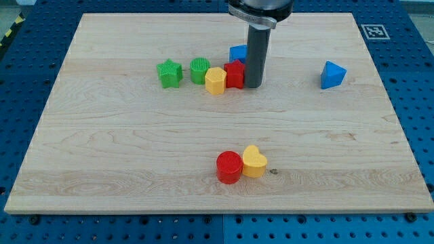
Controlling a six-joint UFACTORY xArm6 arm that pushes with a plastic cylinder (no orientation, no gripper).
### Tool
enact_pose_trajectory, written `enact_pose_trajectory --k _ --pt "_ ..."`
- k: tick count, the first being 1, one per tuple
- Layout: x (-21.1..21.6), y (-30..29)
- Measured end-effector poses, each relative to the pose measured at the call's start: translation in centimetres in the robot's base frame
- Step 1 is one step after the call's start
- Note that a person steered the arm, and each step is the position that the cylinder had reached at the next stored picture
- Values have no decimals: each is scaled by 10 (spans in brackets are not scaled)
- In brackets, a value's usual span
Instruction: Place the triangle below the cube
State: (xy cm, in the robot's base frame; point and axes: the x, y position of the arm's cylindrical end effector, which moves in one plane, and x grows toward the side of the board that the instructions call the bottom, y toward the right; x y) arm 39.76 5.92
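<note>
Resting my tip [252, 85] against the red star's [234, 74] right side, I had no jaws to open and held nothing; the blue triangle [332, 74] sat well apart to my tip's right

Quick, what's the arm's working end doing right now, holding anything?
My tip: a bare rod, nothing to open or shut, holding nothing. It sits against the red block on that block's right in the view, in front of the blue cube.
</note>
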Motion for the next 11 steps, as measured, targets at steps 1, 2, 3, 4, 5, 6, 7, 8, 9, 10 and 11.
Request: enact_pose_trajectory --k 1,2,3,4,5,6,7,8,9,10,11 --pt "16 35" --pt "34 92" --pt "29 147" --pt "29 149" --pt "30 178" --pt "30 205" --pt "5 205" --pt "-14 205" --pt "-14 202" --pt "-14 167" --pt "-14 125"
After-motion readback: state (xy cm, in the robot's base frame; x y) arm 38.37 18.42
